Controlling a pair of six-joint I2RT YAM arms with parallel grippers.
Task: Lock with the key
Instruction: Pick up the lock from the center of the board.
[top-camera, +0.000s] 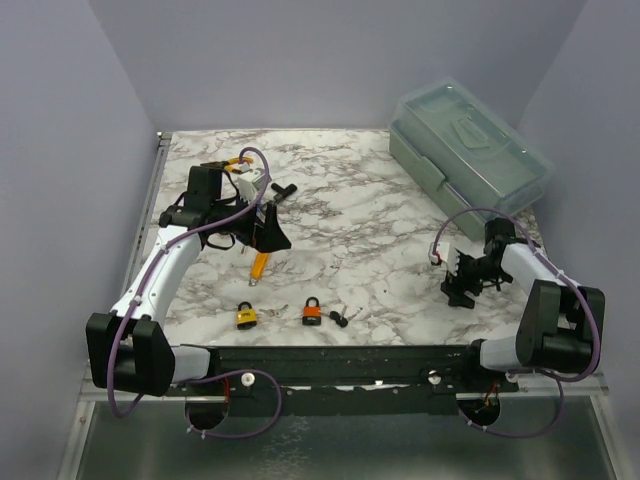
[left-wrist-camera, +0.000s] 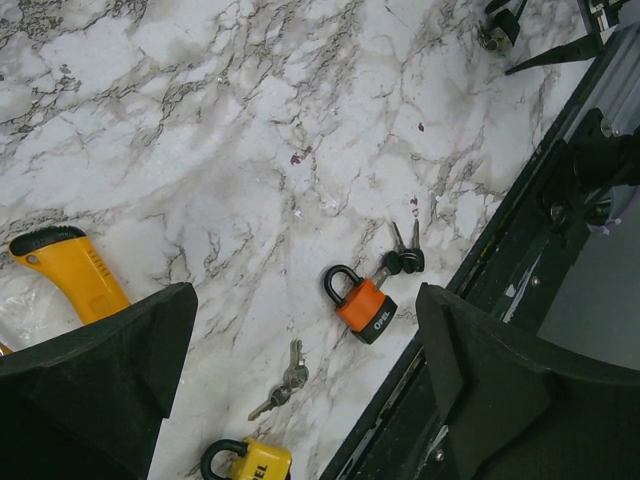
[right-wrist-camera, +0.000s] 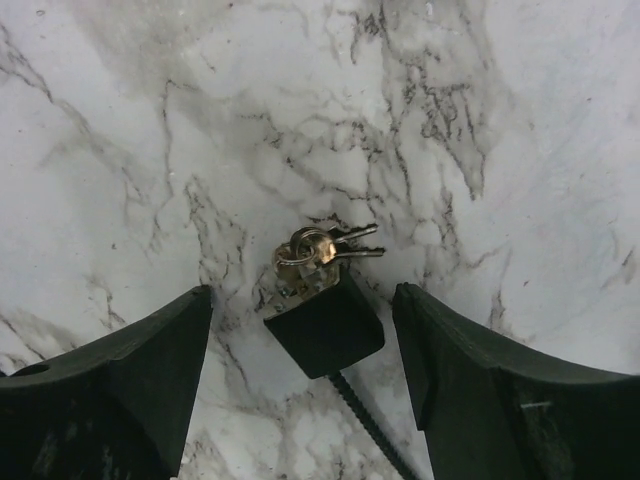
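Observation:
In the right wrist view a black padlock (right-wrist-camera: 325, 328) with a dark cable shackle lies on the marble, a ring of keys (right-wrist-camera: 322, 246) at its brass end. My right gripper (right-wrist-camera: 300, 365) is open, one finger on each side of that lock and neither touching it. In the left wrist view an orange padlock (left-wrist-camera: 362, 306) lies shut with black-headed keys (left-wrist-camera: 404, 258) beside it. Silver keys (left-wrist-camera: 284, 379) and a yellow padlock (left-wrist-camera: 246, 462) lie nearer. My left gripper (left-wrist-camera: 305, 375) hangs open above them, holding nothing.
A yellow-handled tool (top-camera: 260, 265) lies under the left gripper (top-camera: 268, 226). A pale green lidded box (top-camera: 470, 150) stands at the back right. The yellow padlock (top-camera: 246, 316) and orange padlock (top-camera: 312, 312) sit close to the black front rail (top-camera: 340, 358).

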